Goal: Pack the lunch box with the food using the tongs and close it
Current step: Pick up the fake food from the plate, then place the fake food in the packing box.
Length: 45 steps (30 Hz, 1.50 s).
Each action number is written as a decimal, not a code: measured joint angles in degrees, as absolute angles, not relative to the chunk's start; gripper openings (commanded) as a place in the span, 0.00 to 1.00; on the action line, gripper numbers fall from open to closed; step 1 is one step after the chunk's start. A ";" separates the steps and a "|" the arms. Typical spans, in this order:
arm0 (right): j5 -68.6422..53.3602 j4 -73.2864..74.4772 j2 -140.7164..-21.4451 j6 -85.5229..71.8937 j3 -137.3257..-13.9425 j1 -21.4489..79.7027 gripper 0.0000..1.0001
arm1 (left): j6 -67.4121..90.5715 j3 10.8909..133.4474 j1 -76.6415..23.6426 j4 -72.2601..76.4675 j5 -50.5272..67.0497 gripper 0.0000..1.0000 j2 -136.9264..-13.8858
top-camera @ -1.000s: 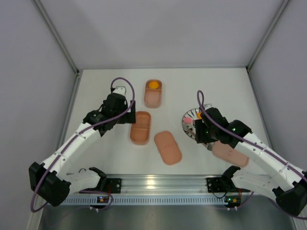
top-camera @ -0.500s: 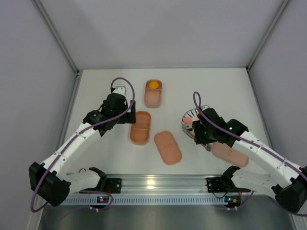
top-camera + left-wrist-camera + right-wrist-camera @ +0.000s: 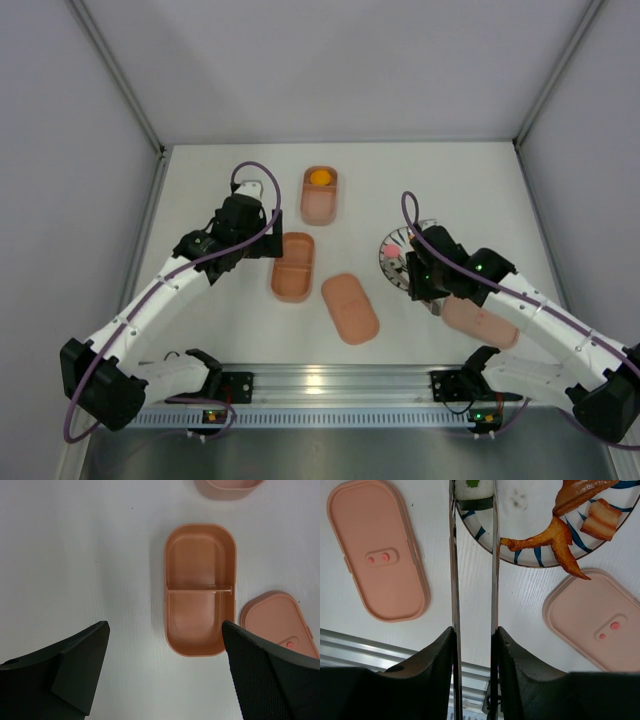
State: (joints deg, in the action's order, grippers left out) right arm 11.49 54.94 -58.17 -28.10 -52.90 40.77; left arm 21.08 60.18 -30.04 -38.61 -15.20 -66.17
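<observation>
My right gripper point(image 3: 474, 632) is shut on the tongs point(image 3: 453, 555). Their two silver arms run forward to the striped plate point(image 3: 530, 510) and sit on either side of a black-white sushi roll point(image 3: 472, 490) at its edge. A brown-orange piece point(image 3: 555, 537) and a bacon-like chunk point(image 3: 601, 519) also lie on the plate. An empty divided lunch box tray point(image 3: 200, 587) lies under and just right of my open left gripper point(image 3: 164, 630), which holds nothing. A second tray point(image 3: 320, 194) farther back holds an orange piece point(image 3: 319, 177).
One flat pink lid point(image 3: 350, 308) lies between the arms near the front rail. Another lid point(image 3: 480, 322) lies under my right forearm, beside the plate point(image 3: 395, 255). Grey walls close in the table on three sides.
My right gripper has squeezed the tongs narrower, bringing their arms in against the sushi roll, and the right wrist has shifted slightly left. The left arm has not moved.
</observation>
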 measured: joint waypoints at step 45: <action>7.92 40.10 -101.49 -26.61 -95.57 41.23 0.21 | 21.06 60.18 -30.04 -38.61 -15.31 0.99 -66.17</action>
State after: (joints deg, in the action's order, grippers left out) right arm 7.92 40.10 -101.49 -26.61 -95.57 41.23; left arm 21.06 60.18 -30.04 -38.61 -15.31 -66.17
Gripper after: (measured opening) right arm 0.341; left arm 0.990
